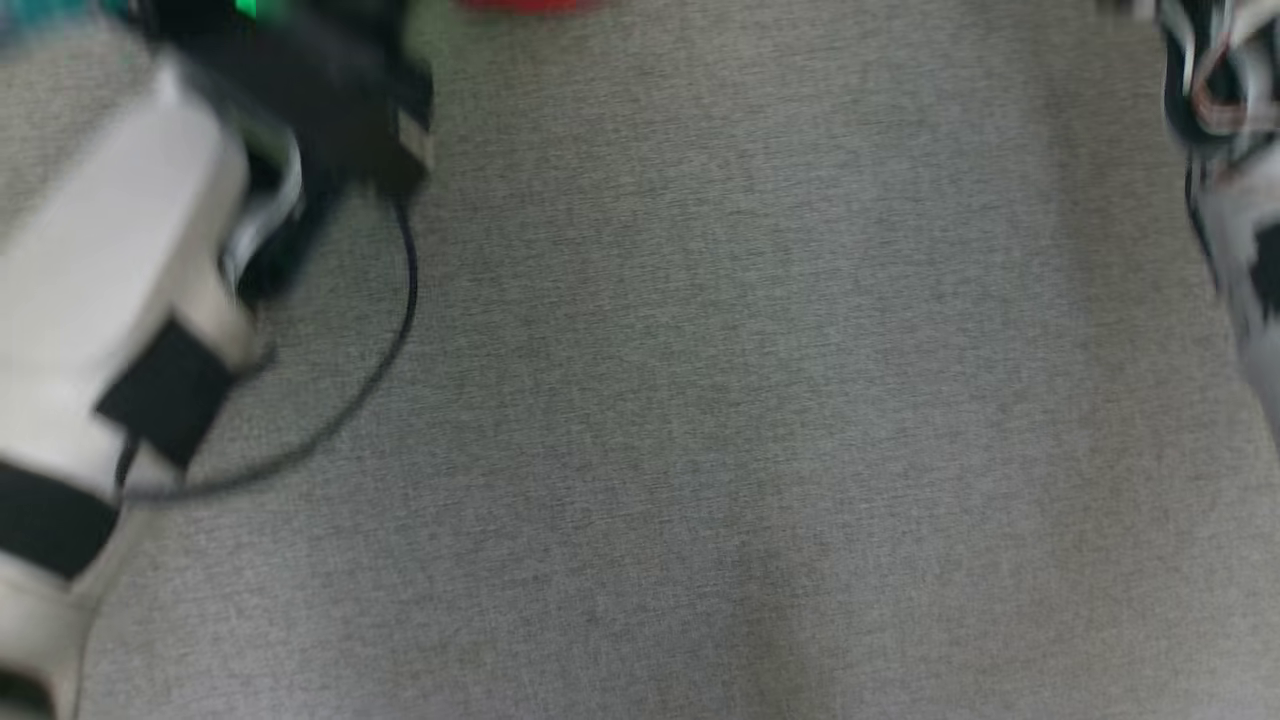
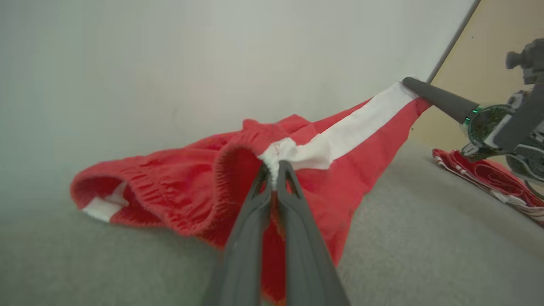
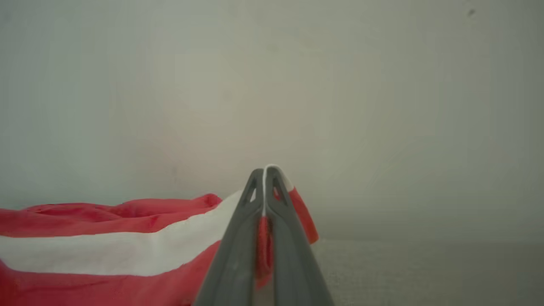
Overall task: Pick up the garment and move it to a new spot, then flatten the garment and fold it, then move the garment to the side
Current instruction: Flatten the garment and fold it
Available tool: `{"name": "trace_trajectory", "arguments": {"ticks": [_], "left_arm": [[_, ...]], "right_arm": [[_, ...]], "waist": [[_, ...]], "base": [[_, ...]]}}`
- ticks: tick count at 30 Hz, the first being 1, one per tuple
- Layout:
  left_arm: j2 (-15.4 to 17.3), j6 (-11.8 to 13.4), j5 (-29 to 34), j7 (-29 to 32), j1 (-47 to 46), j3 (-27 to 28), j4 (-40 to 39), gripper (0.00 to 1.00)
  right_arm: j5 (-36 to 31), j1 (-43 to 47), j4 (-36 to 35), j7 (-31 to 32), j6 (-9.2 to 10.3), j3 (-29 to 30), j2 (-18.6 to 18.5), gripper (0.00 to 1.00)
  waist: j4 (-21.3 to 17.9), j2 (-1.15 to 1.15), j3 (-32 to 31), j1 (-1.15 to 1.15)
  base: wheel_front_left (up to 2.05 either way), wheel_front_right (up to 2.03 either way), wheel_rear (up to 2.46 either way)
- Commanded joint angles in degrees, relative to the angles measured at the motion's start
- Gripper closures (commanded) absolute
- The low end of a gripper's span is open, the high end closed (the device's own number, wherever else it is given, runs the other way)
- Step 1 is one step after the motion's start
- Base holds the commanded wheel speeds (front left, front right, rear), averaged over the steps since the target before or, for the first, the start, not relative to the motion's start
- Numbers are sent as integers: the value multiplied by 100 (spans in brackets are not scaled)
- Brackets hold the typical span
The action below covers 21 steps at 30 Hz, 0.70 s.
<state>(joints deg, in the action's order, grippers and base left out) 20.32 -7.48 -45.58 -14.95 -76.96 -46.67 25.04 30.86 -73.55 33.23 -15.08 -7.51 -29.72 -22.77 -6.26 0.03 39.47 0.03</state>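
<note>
Left gripper (image 2: 275, 168): fingers pressed together, clamped on the garment (image 2: 182, 187) where its white stripe (image 2: 340, 134) meets the ribbed waistband (image 2: 225, 170). Red cloth is bunched between my fingers just below the tips.
Right gripper (image 3: 264, 172): fingers together, pinching a corner of the same garment. A thin white edge of cloth shows between the tips, and a small red flap hangs just right of them in the right wrist view.
Stripe span: taut, running from my left fingertips up and to the right as far as my right fingertips in the left wrist view. I hold both ends.
Garment body, from the left gripper: red, sagging to the left of and below my fingers, waistband opening towards me. Its low folds are on or just above the grey surface (image 2: 425, 238); I cannot tell which.
Garment body, from the right gripper: left of and below my fingers, with the stripe running off that view's left edge.
Second cloth (image 2: 488, 176): red with white stripes, lying on the surface below my right gripper's body, apart from the held garment.
Backdrop: pale wall (image 2: 212, 63) ahead of both grippers.
Head view: blurred. My pale left forearm (image 1: 110, 300) with black straps is at the left, and a thin dark cable (image 1: 395, 330) loops beside it over the grey surface.
</note>
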Motion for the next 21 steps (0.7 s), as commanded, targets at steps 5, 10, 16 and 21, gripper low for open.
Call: {"name": "trace_trajectory", "arguments": {"ticks": [5, 10, 16, 21], "left_arm": [[619, 2, -638, -20, 1168, -300, -963, 100], [983, 1, -715, -13, 2263, -277, -1850, 100], [1122, 1, -514, -15, 3312, -316, -2368, 100], [1010, 2, -418, -15, 4195, -148, -2426, 100]], "right_arm": [[493, 1311, -658, -5, 4, 84, -478, 100], [778, 2576, -1287, -6, 5, 254, -782, 100], [952, 3770, -1722, -6, 5, 360, -958, 100], [914, 4624, -1837, -6, 5, 406, -1023, 100]], "waist": [[214, -3, -512, -3], [273, -3, -1001, -3], [313, -3, -1548, -3], [328, -3, -2131, -3]], "base": [[0, 0, 0], [0, 0, 0], [0, 0, 0], [0, 0, 0]]}}
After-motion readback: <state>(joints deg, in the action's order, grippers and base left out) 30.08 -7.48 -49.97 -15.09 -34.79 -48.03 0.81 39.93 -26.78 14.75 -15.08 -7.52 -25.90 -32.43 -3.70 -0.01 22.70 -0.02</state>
